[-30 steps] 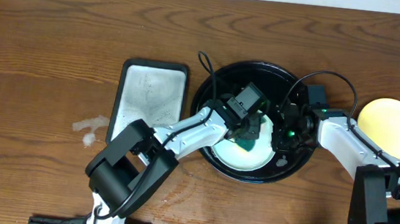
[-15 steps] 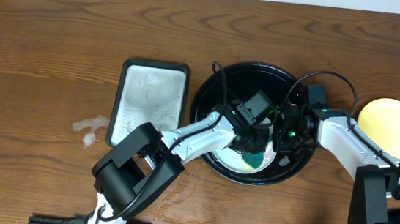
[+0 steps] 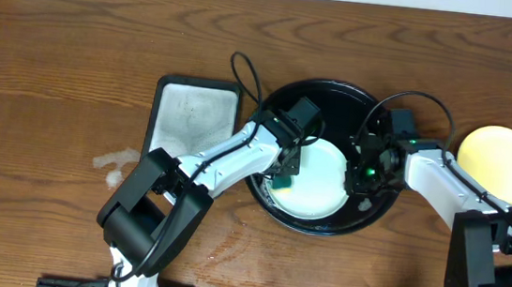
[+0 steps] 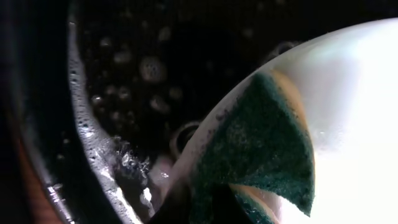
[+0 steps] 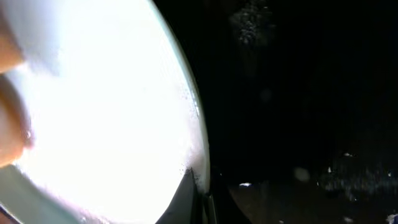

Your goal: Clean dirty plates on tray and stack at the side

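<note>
In the black tray [image 3: 278,108] lies a pale mint plate [image 3: 320,180], washed out white in both wrist views. My left gripper [image 3: 283,172] is shut on a dark green sponge [image 4: 261,143], which presses on the plate's left edge [image 4: 354,93]. Soap suds cling to the tray's wet floor [image 4: 118,74]. At the plate's right rim, my right gripper [image 3: 363,176] is shut on the plate [image 5: 93,93], its fingers pinching the edge [image 5: 202,186]. A yellow plate [image 3: 501,165] sits on the wooden table to the right of the tray.
A rectangular silver tray [image 3: 192,123] lies just left of the black tray. A small wet smear [image 3: 117,163] marks the wood further left. Both arms' cables arch over the black tray's far half.
My left gripper has dragged the sponge from the plate's lower right across to its left edge. The right gripper has kept its hold on the rim without moving.
</note>
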Robot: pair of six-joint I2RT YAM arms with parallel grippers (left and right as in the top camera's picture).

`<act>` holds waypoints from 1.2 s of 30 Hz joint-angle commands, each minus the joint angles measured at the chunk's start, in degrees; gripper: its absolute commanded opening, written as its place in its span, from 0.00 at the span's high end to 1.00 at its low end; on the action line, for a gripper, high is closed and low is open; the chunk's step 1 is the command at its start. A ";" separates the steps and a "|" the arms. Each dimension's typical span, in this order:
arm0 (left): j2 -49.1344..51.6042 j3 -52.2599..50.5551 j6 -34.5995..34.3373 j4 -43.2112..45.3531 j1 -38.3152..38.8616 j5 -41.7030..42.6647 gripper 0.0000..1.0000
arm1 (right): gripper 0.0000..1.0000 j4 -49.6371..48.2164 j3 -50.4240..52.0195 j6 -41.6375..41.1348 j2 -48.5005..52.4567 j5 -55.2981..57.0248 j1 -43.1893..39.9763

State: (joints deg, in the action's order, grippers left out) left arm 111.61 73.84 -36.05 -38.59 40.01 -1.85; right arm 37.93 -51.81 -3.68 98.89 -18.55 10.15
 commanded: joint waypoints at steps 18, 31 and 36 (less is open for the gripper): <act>-26.47 -1.29 7.54 -6.95 -4.57 2.05 0.93 | 0.99 -1.27 1.90 -0.50 1.95 8.24 -1.44; -30.27 -13.60 12.63 -11.39 -22.58 -1.51 0.92 | 0.99 1.79 0.81 -6.43 -11.56 15.21 1.27; -29.64 -19.61 13.16 -5.40 -27.61 4.98 0.75 | 0.99 6.75 0.81 -7.85 -23.26 28.65 8.76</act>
State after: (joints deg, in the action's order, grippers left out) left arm 82.15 56.07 -24.51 -45.23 14.81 -1.54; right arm 43.40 -50.83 -9.43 81.54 -1.93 14.68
